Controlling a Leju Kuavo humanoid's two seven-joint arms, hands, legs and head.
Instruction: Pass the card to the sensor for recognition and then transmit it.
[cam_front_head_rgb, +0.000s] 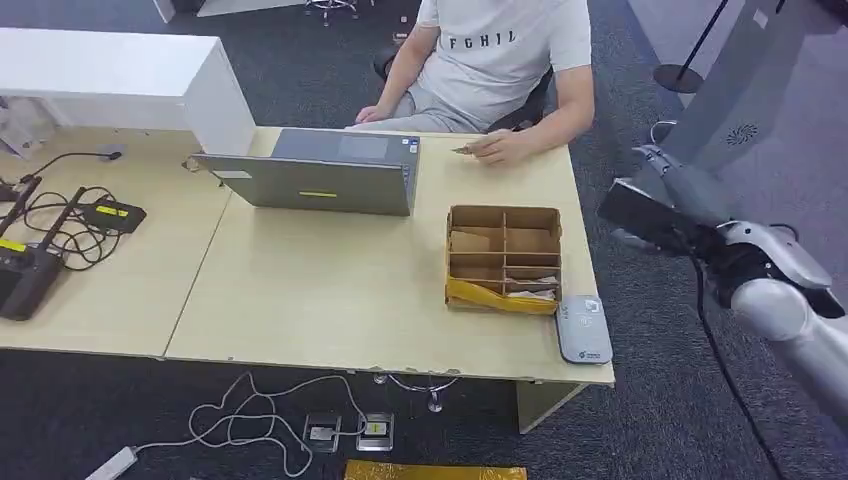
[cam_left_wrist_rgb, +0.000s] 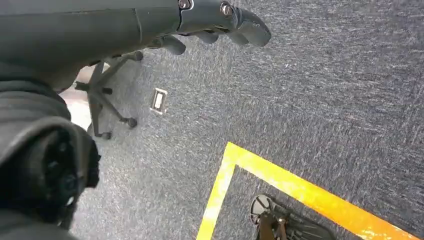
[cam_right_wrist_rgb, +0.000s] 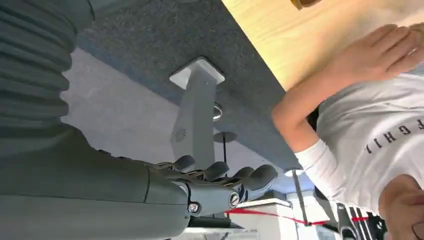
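nearest in the head view, the right hand (cam_front_head_rgb: 668, 205) hangs raised off the desk's (cam_front_head_rgb: 330, 290) right edge, over carpet, holding nothing so far as this angle shows. the card (cam_front_head_rgb: 463, 150) looks to be the small flat thing in the person's hand (cam_front_head_rgb: 505, 146) at the far edge of the desk, beyond the box (cam_front_head_rgb: 503, 257); it is too small to be sure. from the right hand it lies to the left and a little farther off, near but apart. its long axis seems to run across the desk, roughly pointing toward the right hand. the sensor (cam_front_head_rgb: 583, 328) sits flat at the near right corner, just beside the box, closer to the robot than the right hand is. a laptop (cam_front_head_rgb: 318, 172) stands to the card's left.

left wrist view: the left hand (cam_left_wrist_rgb: 210, 22) hangs over the floor with its fingers loosely curled and apart, empty, well away from the desk. a yellow line (cam_left_wrist_rgb: 300, 187) crosses the carpet below it.

right wrist view: the right hand (cam_right_wrist_rgb: 220, 185) is empty, fingers gently bent and apart. past it lie the desk edge and the person's hand (cam_right_wrist_rgb: 380, 52); the card cannot be made out here.

my judgement: the right arm is far nearer, so the coming move is a reach leftward to take the card across that gap, then back down to the sensor.
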